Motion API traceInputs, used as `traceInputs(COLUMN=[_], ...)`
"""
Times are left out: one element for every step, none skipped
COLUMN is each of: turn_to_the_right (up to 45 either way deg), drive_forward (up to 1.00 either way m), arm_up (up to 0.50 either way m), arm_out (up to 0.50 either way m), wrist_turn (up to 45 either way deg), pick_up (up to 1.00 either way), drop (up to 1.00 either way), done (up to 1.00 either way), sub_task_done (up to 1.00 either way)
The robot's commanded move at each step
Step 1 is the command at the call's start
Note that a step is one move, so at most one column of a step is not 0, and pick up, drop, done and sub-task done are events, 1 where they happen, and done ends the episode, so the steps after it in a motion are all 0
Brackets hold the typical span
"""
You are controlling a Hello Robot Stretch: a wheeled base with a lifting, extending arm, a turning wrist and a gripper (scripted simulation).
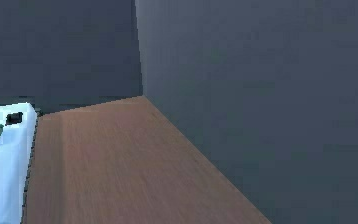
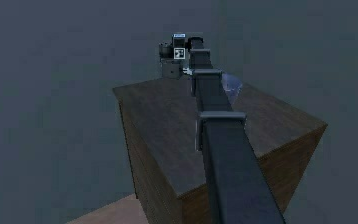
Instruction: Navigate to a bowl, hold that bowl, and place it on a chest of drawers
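The gripper (image 2: 170, 56) is by the dark brown wooden chest (image 2: 162, 125); I cannot tell if it holds anything. A pale blue thing (image 2: 234, 89) on top may be the bowl, maybe already placed.

I see a brown wooden floor (image 1: 117, 165) meeting dark grey walls (image 1: 257, 90); at the left edge, white furniture (image 1: 7, 168) carries a small black object (image 1: 14, 118).

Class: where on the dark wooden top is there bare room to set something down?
Wooden top: bare between its left edge and the arm, and right of the arm. Crowded toward the far edge: gripper, pale bluish thing.
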Motion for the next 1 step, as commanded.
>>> traceInputs(turn_to_the_right=[0.0], drive_forward=[0.00], arm_up=[0.00], arm_out=[-0.10], wrist_turn=[0.0], pick_up=[0.00], drop=[0.00], done=[0.00], sub_task_done=[0.00])
